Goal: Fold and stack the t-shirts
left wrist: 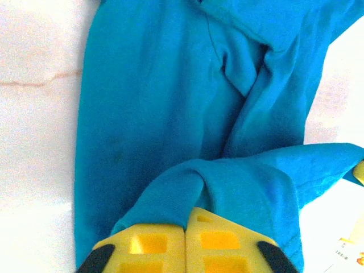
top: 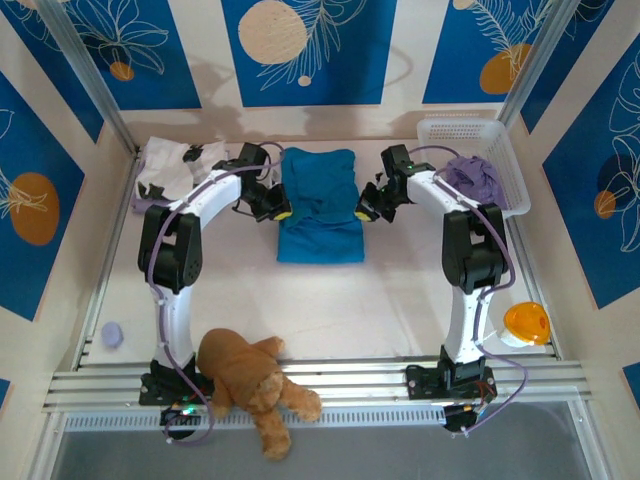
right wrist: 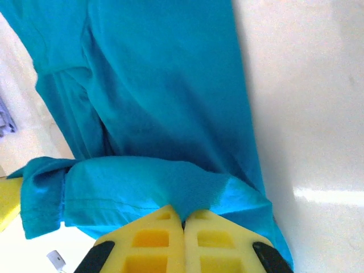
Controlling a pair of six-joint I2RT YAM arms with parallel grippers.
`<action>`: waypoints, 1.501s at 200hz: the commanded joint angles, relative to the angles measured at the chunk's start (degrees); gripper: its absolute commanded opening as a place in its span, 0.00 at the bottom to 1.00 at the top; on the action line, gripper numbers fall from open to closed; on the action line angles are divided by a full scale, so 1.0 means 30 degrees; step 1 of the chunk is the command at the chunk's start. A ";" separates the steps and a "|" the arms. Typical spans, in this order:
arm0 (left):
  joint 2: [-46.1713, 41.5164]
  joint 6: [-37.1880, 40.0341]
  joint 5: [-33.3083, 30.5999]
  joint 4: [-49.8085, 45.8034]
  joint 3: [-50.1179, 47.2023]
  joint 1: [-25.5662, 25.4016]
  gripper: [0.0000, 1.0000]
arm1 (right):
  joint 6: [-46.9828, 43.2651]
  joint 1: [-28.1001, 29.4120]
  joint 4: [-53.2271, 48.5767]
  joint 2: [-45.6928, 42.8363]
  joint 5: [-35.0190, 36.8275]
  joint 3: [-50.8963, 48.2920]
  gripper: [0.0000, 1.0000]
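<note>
– Jaws on both sides: what have you got?
– On my left gripper (left wrist: 186, 227) the yellow fingers (left wrist: 149, 244) sit pressed together, with a fold of the teal t-shirt (top: 320, 215) pinched between them. My right gripper (right wrist: 183, 222) is the same, clamped on a gathered edge of that shirt.
– Why take it from both sides?
– From above, the table (top: 330, 300) carries the shirt in its far middle, partly doubled over, and I have one arm on each long edge. I read it as mid-fold. Each pinched edge arches over the cloth below, so I can bring it inward without dragging the lower layer.
– And the other shirts?
– At the far right corner, the white basket (top: 455, 130) holds the lavender t-shirts (top: 475, 180), bunched up and, I'd judge, waiting their turn. The white t-shirt with black blotches (top: 170, 165) lies folded at the far left corner, just beyond my left arm. Both sit apart from the teal one, which leaves me room to fold.
– Anything in the way?
– No. The brown teddy bear (top: 250, 378) slumps over the near rail between the bases, well apart from the work. An orange round object (top: 526, 322) sits by the near right edge. At the near left is a small lavender thing (top: 112, 334); I can't tell what it is.
</note>
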 commanded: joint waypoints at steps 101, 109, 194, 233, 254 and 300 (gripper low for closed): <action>-0.4044 -0.0612 0.1273 0.2833 -0.4107 0.1896 0.39 | -0.0486 0.0085 -0.0883 -0.2939 -0.1001 -0.1296 0.51; -0.4271 -0.0491 0.1201 0.2935 -0.4566 0.1710 0.39 | -0.0509 0.0325 -0.0860 -0.3230 -0.0893 -0.1693 0.51; -0.2721 0.0157 0.0961 0.2026 -0.4023 -0.0634 0.42 | 0.0362 0.0252 0.2103 -0.0392 -0.2848 -0.1600 0.53; -0.2338 0.0043 0.0912 0.2027 -0.3846 -0.0667 0.42 | 0.1213 0.0042 0.3414 0.1638 -0.4258 -0.0196 0.53; -0.2250 0.0328 0.0810 0.1639 -0.3799 -0.0694 0.43 | 0.1750 -0.0014 0.4087 0.2693 -0.4797 0.0815 0.53; -0.2606 0.0628 0.0500 0.1358 -0.4396 -0.0636 0.43 | 0.3435 -0.0419 0.5431 0.4284 -0.5085 0.2789 0.53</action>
